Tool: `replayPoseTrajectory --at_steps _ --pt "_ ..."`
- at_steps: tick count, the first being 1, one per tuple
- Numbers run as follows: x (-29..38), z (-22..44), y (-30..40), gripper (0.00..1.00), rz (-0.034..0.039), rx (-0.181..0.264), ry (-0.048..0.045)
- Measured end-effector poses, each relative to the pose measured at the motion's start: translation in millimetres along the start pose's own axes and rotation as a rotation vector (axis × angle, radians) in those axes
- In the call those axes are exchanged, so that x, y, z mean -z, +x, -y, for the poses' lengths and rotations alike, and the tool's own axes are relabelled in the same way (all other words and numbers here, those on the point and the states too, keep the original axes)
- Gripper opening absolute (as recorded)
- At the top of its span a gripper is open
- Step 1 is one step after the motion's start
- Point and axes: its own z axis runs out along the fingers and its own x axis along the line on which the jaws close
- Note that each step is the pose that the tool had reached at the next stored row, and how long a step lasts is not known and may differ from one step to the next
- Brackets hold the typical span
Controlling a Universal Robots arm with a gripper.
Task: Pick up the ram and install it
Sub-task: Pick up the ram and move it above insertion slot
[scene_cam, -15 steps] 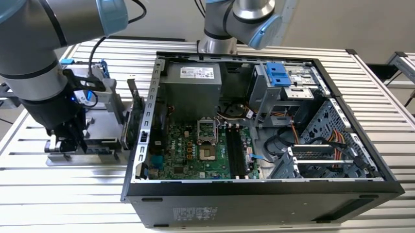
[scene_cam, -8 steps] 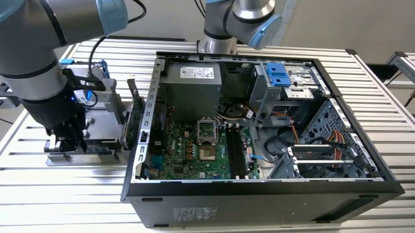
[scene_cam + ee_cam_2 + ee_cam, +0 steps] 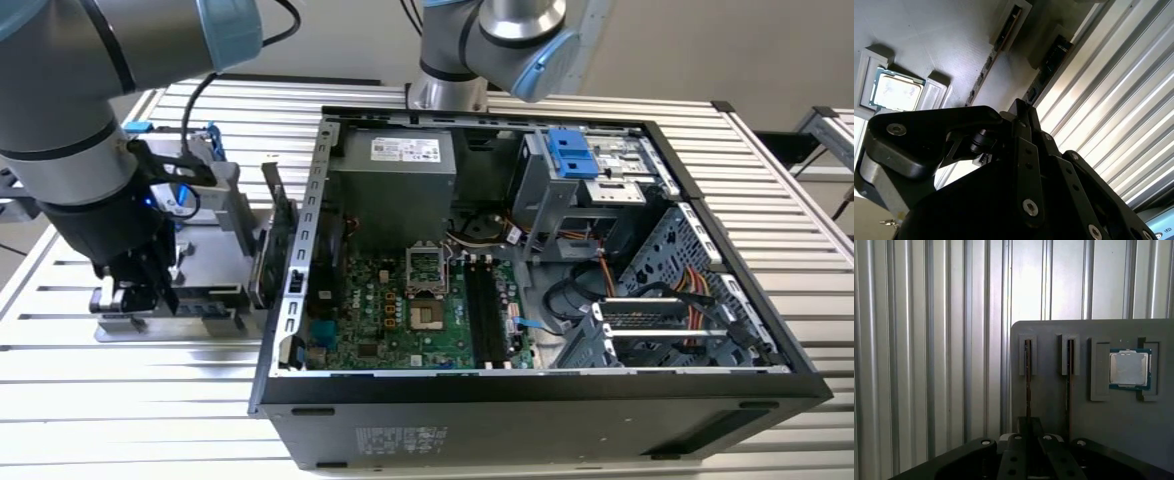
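A: Any legible print on the case (image 3: 534, 388)?
B: None. A pale printed block (image 3: 400, 438) stands on its dark outer panel, the side nearest the camera in the exterior view. The characters are too small to read.
A: Power supply (image 3: 394, 190)?
B: White label (image 3: 403, 150) on the upper face. Print cannot be made out.
A: Drive cage (image 3: 541, 185)?
B: Pale sticker (image 3: 617, 192) just below the blue latch (image 3: 571, 152). Unreadable.
A: CPU (image 3: 1128, 369) (image 3: 898, 92)?
B: Metal lid in both wrist views; markings cannot be told. A printed patch (image 3: 1161, 231) in the second wrist view is cut off at the edge and unreadable.
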Motion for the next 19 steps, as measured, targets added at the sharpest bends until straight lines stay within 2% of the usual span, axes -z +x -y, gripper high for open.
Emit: replayPoseTrajectory --at_steps 11,19 --pt "7.0 -0.1 0.4 0.00 0.0000 0.000 0.0000" --pt "14.6 -0.3 0.9 0.00 -0.0001 0.000 -0.0001"
